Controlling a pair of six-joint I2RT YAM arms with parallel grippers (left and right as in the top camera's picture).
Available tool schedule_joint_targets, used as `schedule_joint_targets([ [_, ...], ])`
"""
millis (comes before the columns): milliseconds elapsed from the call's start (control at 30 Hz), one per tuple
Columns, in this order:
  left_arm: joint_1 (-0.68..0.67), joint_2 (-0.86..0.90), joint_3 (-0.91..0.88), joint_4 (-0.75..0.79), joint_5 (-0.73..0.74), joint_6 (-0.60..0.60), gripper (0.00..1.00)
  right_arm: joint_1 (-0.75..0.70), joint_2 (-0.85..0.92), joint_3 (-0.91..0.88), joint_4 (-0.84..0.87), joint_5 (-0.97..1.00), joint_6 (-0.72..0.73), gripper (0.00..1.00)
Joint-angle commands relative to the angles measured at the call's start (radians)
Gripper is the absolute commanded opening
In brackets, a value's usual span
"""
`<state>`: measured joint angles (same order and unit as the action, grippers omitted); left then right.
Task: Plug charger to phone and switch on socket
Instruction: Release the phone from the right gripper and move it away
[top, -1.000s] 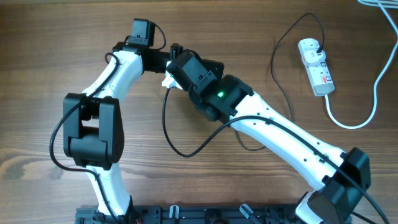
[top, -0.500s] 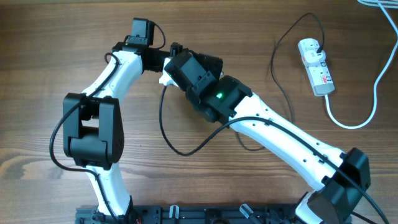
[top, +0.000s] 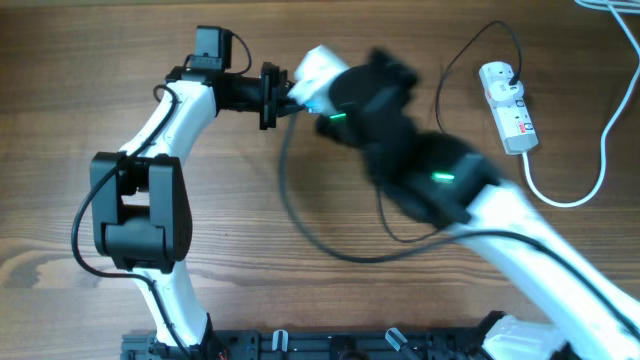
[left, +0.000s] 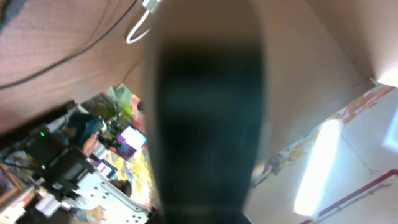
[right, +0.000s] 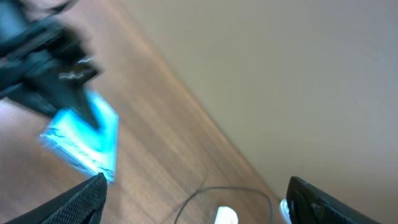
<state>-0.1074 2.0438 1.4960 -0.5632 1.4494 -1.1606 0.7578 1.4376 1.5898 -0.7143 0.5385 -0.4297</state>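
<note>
A lab or workshop: wood-grain table (top: 60, 80), cluttered monitors (left: 132, 138) and gear (left: 62, 169) beyond.

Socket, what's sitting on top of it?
A white adapter sits plugged into the socket at its far end, the charger cable leaving it. Nothing covers the rest; the switches are too small to read.

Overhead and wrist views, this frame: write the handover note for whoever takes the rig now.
Left gripper: shut on the phone, held tilted. Right gripper: open, empty.
Charger cable loops up toward the phone; whether its plug is in is too blurred to tell.
Socket: far right, no gripper near it.
To do: confirm the plug is seated, then switch on the socket.
</note>
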Motion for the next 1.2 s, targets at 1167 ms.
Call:
schedule_joint_targets([
  [1167, -0.014, -0.030, 0.001, 0.091, -0.180, 0.762, 0.04, -0.639, 0.282, 0.018, -0.640, -0.723, 0.784, 0.98],
])
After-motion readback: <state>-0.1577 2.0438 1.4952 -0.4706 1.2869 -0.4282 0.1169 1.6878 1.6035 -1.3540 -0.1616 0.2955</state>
